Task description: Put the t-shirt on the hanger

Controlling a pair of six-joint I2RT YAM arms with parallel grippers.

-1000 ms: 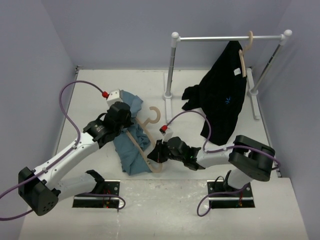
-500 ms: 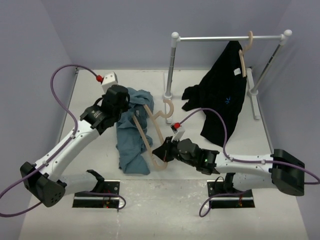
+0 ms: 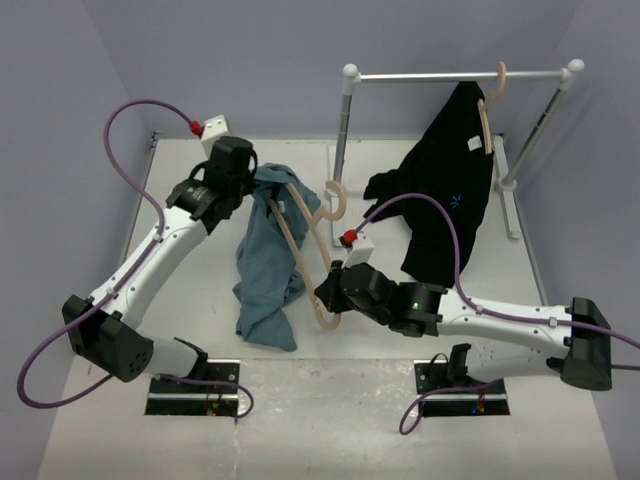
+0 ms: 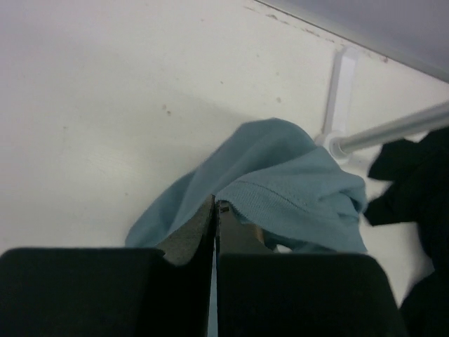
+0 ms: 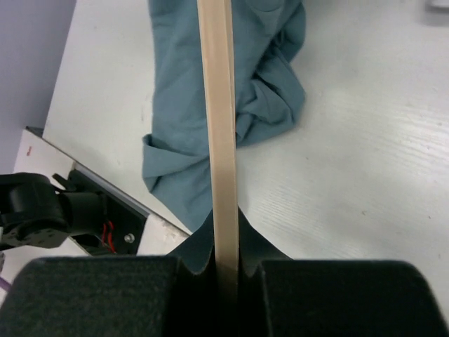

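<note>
The blue-grey t-shirt (image 3: 265,260) hangs lifted from the table, its lower part trailing down to the near side. My left gripper (image 3: 252,190) is shut on the shirt's upper edge (image 4: 280,189) by the collar. The pale wooden hanger (image 3: 312,255) is raised, one arm inside the shirt's top, its hook (image 3: 337,200) pointing at the rack. My right gripper (image 3: 328,297) is shut on the hanger's lower arm (image 5: 219,140); the shirt (image 5: 203,91) shows behind it.
A white garment rack (image 3: 455,76) stands at the back right, with a black garment (image 3: 445,195) on a twin hanger (image 3: 488,100). Its base feet (image 3: 335,175) lie near the hanger's hook. Both arm bases sit at the near edge.
Both arms have lifted and moved away from the near edge: the left gripper pulled the shirt's top up and back, and the right gripper raised the hanger with it.
</note>
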